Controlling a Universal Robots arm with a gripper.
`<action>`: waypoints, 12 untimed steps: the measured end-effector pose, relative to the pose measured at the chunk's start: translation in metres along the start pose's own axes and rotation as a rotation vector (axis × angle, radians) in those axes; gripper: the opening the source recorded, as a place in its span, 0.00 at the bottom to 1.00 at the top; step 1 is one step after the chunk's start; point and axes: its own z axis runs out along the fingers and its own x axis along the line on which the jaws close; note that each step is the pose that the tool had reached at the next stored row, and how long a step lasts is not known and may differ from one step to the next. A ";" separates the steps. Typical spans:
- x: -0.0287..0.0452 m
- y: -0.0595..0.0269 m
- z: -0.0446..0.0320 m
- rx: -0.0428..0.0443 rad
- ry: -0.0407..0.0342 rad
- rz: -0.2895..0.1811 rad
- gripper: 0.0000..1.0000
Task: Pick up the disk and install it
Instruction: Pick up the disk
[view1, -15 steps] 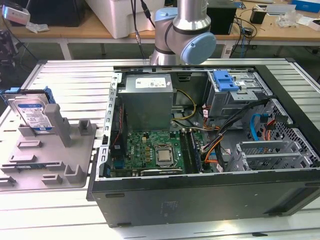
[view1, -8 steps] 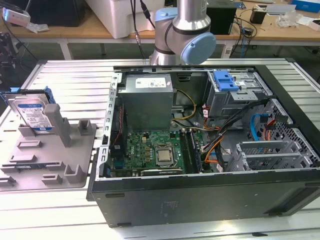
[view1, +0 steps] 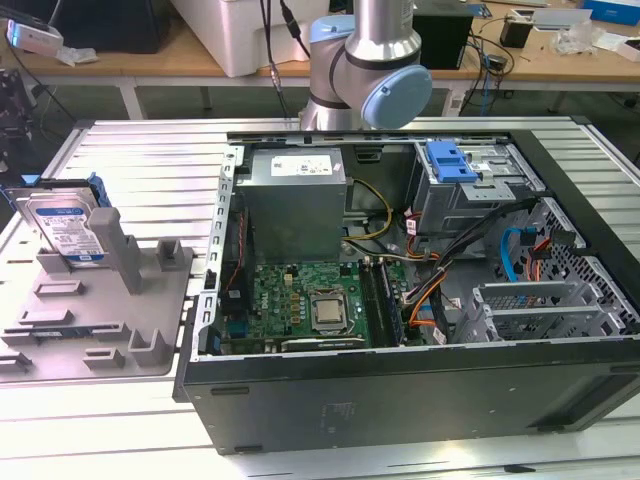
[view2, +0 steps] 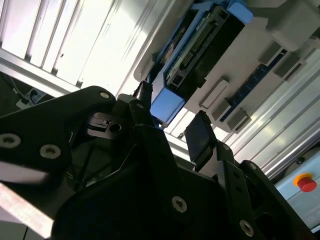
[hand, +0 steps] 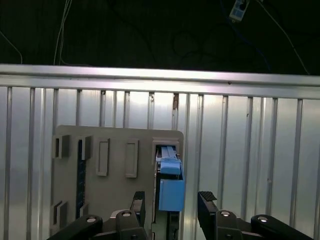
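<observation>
Item 1: the disk (view1: 62, 228). A silver hard drive with a white-and-blue label, clipped in a blue carrier. It stands on edge in a slot of the grey fixture plate (view1: 110, 320), at the exterior view's left, well apart from the open computer case (view1: 400, 410). The label face is turned toward the exterior camera. It leans back a little rather than standing plumb. In the second wrist view its dark connector edge (view2: 197, 55) faces up at the camera, so I take the long axis to run upward out of the slot. In the first wrist view I see it edge-on from above (hand: 170, 192), a thin strip lying along the plate's side.

Item 2: the gripper (hand: 172, 204). It hangs over the disk. The jaws are part open and hold nothing. In the first wrist view the blue carrier sits in the gap between the two black fingers (hand: 207, 202). In the second wrist view the gripper (view2: 172, 122) is clear of the drive, with no contact that I can see.

Item 3: the robot arm (view1: 365, 60). Its joints stand behind the case, at the top of the exterior view.

Item 4: the case interior. It holds a green motherboard (view1: 290, 295) and a blue caddy (view1: 450, 160) in the drive bay.

Item 5: the desk (view1: 130, 150). A slotted aluminium top that carries both plate and case.
</observation>
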 end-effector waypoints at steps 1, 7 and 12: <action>0.0000 0.0000 0.0004 0.0002 0.0000 -0.003 0.54; -0.0001 0.0000 0.0028 0.0008 -0.0001 -0.018 0.53; -0.0002 0.0000 0.0050 0.0011 -0.0001 -0.024 0.45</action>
